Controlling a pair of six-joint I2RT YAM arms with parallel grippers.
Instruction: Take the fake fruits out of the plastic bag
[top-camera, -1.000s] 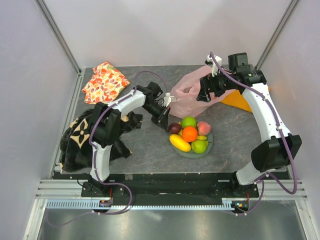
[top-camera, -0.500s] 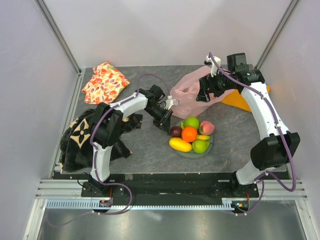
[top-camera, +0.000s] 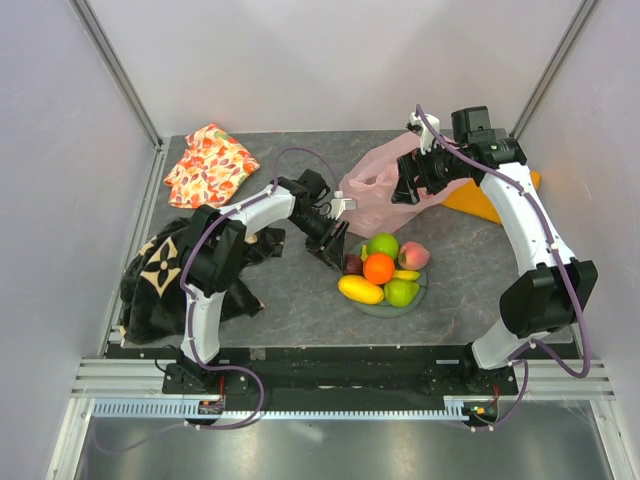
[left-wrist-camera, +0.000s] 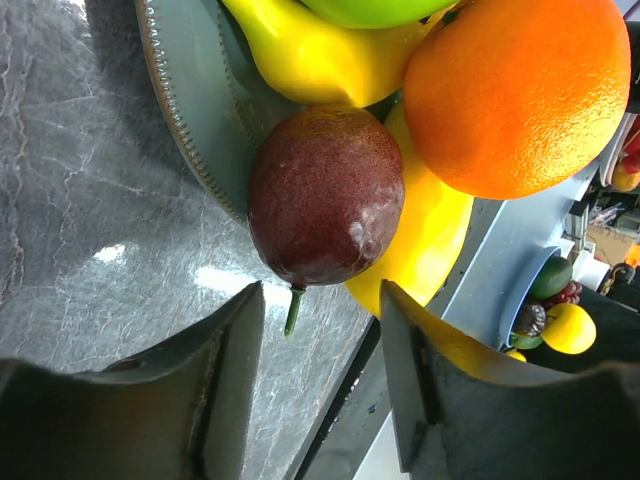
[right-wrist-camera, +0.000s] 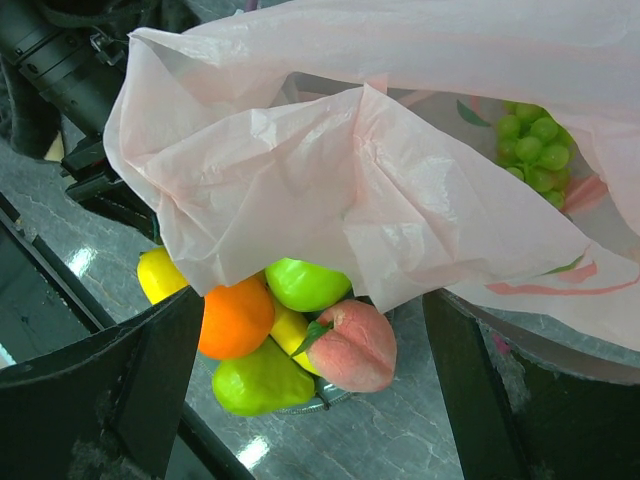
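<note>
Pink plastic bag (top-camera: 372, 188) lies slumped at the back of the worktop (top-camera: 290, 295), and the green grapes (right-wrist-camera: 530, 150) are inside it, showing through the film. That looks like the fruit left to fetch. The plate (top-camera: 372, 307) in front carries the others. Right arm's fingers (right-wrist-camera: 150, 370) hang over the bag, spread wide, gripping nothing. The grapes lie ahead and off to one side, under the plastic, so the right arm is clearly nearer. Left arm's fingers (left-wrist-camera: 225, 380), part-open and empty, face the plum (left-wrist-camera: 325, 195) at the plate's rim.

Plum (left-wrist-camera: 325, 195) out of left end effector (left-wrist-camera: 322, 303)
</note>
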